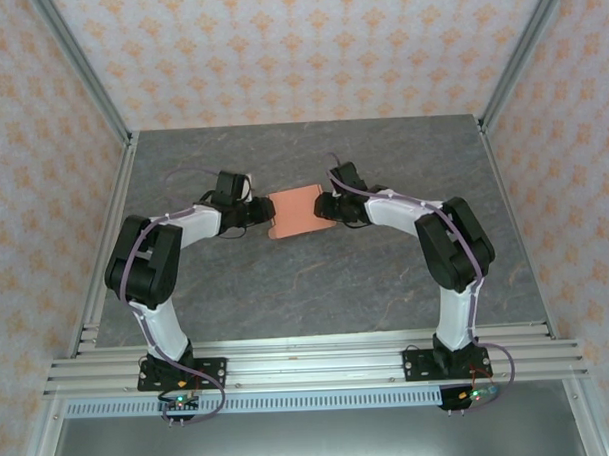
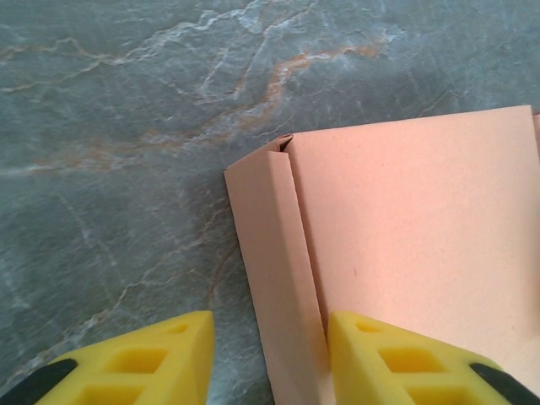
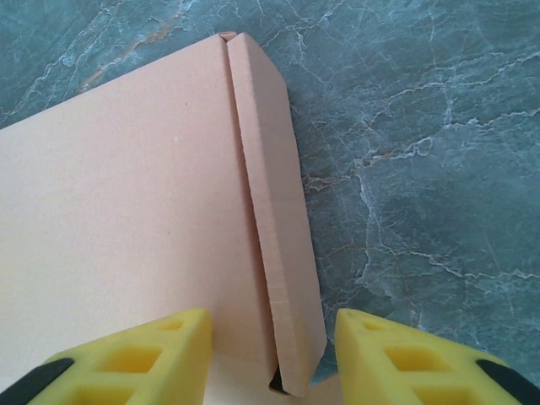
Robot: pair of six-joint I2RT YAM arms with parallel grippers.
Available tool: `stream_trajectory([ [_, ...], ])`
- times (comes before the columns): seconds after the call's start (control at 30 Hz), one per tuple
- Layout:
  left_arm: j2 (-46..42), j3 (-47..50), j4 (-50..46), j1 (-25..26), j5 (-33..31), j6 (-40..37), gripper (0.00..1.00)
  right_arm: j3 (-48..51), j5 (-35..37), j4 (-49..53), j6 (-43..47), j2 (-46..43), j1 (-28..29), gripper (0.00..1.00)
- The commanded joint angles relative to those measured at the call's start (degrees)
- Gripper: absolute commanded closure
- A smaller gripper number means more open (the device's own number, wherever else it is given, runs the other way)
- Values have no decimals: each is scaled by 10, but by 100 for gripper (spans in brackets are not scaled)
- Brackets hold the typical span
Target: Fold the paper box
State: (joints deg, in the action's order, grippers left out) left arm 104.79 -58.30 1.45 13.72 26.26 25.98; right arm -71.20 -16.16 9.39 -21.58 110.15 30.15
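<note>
Seen from the top external camera, the paper box (image 1: 296, 212) lies flat on the grey bench (image 1: 317, 308), just above the middle of the frame. The left claw (image 1: 252, 214) is at its left edge and the right claw (image 1: 326, 207) at its right edge, apparently so both sides can be worked together. In the left wrist view, the left claw (image 2: 270, 329) stands released at the bottom of the frame, its yellow fingers (image 2: 169, 354) straddling the raised side flap (image 2: 268, 245), one over bare bench and one over the main panel. In the right wrist view, the right claw (image 3: 274, 325) mirrors this, parted around the opposite flap (image 3: 274, 169) without pinching it. The straddle probably prepares a squeeze along each crease.
</note>
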Motion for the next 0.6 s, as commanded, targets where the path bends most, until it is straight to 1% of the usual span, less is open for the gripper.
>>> stream_trajectory([
  [0.0,11,25,14,0,17,9,61,-15,2,20,21,21,-4,59],
  [0.1,-5,36,18,0,20,13,61,-35,14,41,37,19,-7,59],
  [0.23,-48,55,25,0,6,22,57,-62,33,74,63,0,-6,54],
  [0.33,-81,62,18,1,-35,19,49,-69,54,97,79,-24,-7,50],
  [0.47,-115,64,14,1,-82,0,40,-44,63,103,86,-70,-6,47],
  [0.57,-109,35,-7,-1,-77,-32,37,7,47,86,79,-110,0,46],
])
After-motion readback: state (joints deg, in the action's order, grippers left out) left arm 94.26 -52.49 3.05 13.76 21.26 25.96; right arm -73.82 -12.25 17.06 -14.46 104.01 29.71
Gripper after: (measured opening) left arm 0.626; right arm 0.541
